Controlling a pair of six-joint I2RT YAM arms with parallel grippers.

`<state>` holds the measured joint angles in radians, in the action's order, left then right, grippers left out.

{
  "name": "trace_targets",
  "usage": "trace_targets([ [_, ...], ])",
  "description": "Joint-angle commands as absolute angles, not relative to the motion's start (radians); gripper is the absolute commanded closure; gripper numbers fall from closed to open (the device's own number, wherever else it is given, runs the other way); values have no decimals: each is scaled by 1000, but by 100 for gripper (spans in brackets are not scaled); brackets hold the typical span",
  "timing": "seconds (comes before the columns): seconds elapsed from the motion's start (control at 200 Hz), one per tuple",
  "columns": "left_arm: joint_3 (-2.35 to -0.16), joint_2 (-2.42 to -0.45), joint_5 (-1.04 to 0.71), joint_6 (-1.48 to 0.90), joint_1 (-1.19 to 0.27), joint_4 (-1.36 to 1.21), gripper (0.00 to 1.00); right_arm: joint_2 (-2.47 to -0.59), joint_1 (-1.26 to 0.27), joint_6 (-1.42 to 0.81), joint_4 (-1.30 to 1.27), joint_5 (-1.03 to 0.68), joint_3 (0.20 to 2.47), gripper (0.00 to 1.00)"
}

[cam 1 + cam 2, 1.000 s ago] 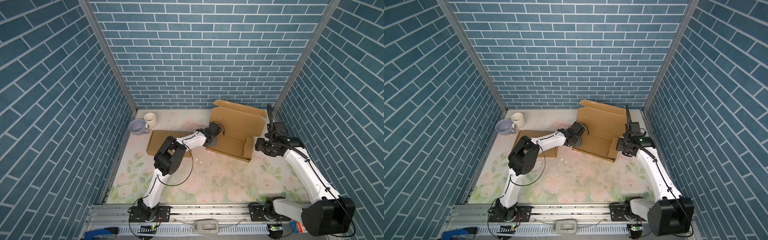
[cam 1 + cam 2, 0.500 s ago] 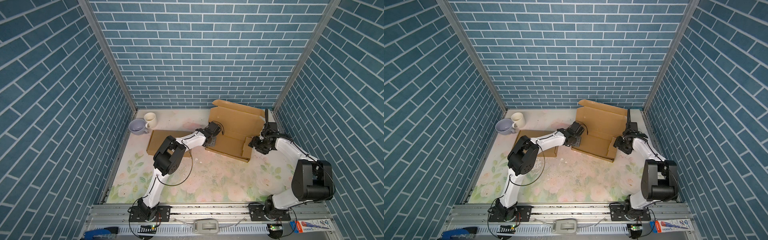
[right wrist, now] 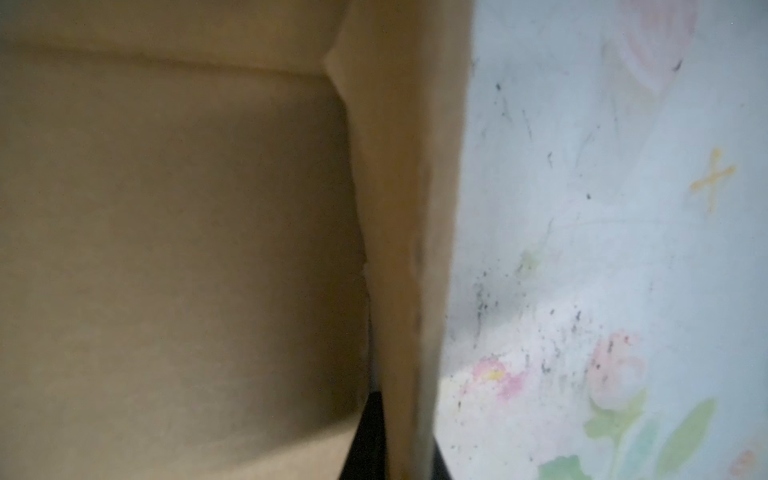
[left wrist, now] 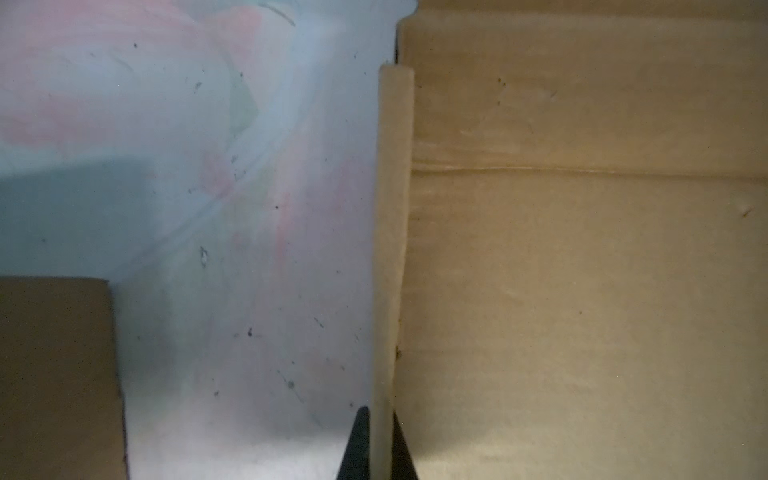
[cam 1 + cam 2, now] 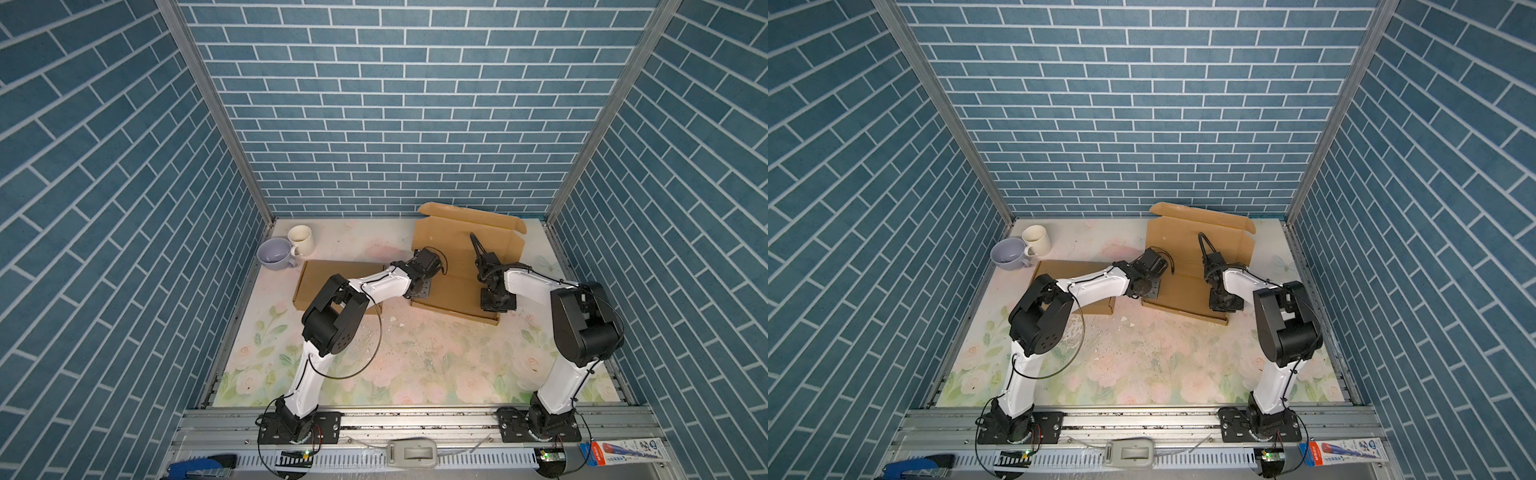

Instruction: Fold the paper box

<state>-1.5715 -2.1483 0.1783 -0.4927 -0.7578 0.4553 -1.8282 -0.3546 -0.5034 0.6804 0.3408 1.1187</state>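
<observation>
Left wrist view: my left gripper (image 4: 376, 440) pinches the left wall (image 4: 392, 208) of the paper box (image 5: 453, 237), which lies just right of centre. My right gripper (image 3: 405, 436) clamps the right wall (image 3: 403, 208), presumably to stand both sides up.

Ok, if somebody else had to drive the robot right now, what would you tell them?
Grip: the left pincer is shut on the box's left flap; the right pincer is shut on the right flap.
Place: the box sits at the back of the table, lid open.
Done: both side flaps gripped.
Left: fold the sides, then close the lid.
</observation>
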Motion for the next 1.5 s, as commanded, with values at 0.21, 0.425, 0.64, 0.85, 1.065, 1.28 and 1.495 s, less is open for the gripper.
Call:
trace_targets([
  [0.21,-1616,-2231,326,-511,-857,604,100,-1984,-443,-580,865,564,1216,100],
  [0.425,-1683,-2292,362,-494,-891,657,100,-2034,-462,-583,891,540,1260,100],
  [0.64,-1671,-2261,321,-477,-877,673,99,-1964,-442,-527,861,444,1257,96],
  [0.85,-1602,-2165,245,-466,-818,656,78,-1821,-411,-449,822,366,1246,64],
  [1.065,-1635,-2123,185,-428,-805,681,60,-1761,-377,-424,830,279,1256,48],
  [1.28,-1656,-2070,159,-403,-790,710,44,-1695,-312,-408,846,178,1269,39],
  [1.495,-1641,-1969,102,-307,-764,636,31,-1577,-241,-334,829,68,1292,34],
])
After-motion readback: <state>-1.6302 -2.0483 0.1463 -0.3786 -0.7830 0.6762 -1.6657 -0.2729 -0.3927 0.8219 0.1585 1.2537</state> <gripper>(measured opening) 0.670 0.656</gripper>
